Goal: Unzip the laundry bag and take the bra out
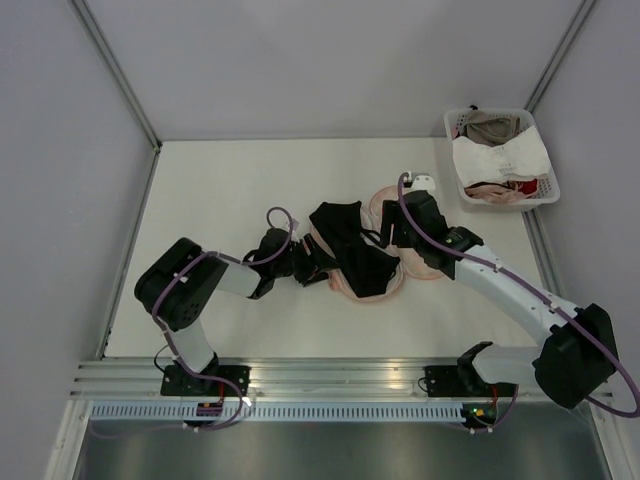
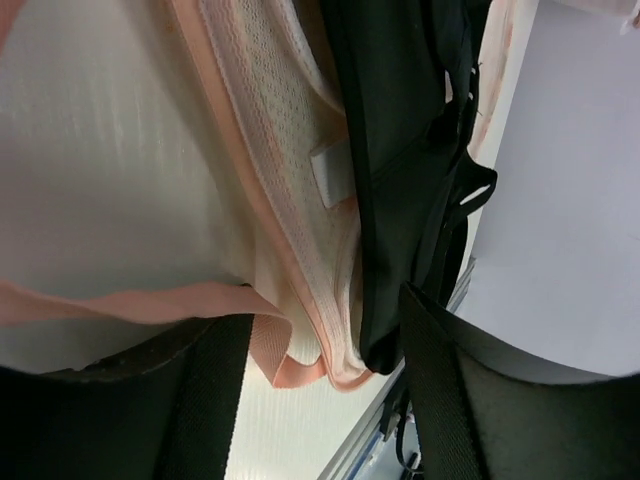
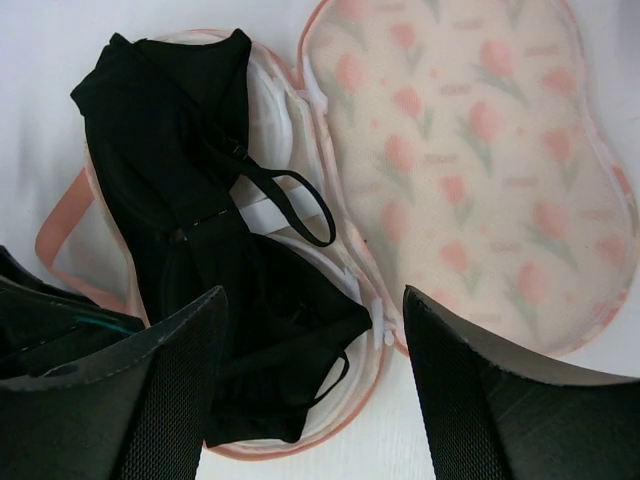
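Note:
The laundry bag [image 1: 384,196] lies unzipped and spread open mid-table, its two halves side by side. The black bra [image 1: 352,250] lies across the left half, straps loose. My left gripper [image 1: 305,262] is open at the bag's left edge. In its wrist view the gripper [image 2: 322,312] spans the pink mesh rim [image 2: 270,130], a pink loop [image 2: 275,365] and the bra's end [image 2: 400,150] without pinching them. My right gripper [image 1: 393,240] is open, and in its wrist view it [image 3: 312,300] hovers over the bra [image 3: 190,170] and the tulip-print half [image 3: 480,150].
A white slatted basket [image 1: 549,190] with a white padded garment [image 1: 500,155] and other garments stands at the back right. The table's near metal rail [image 1: 330,375] runs in front of the arms' bases. Grey walls enclose the table.

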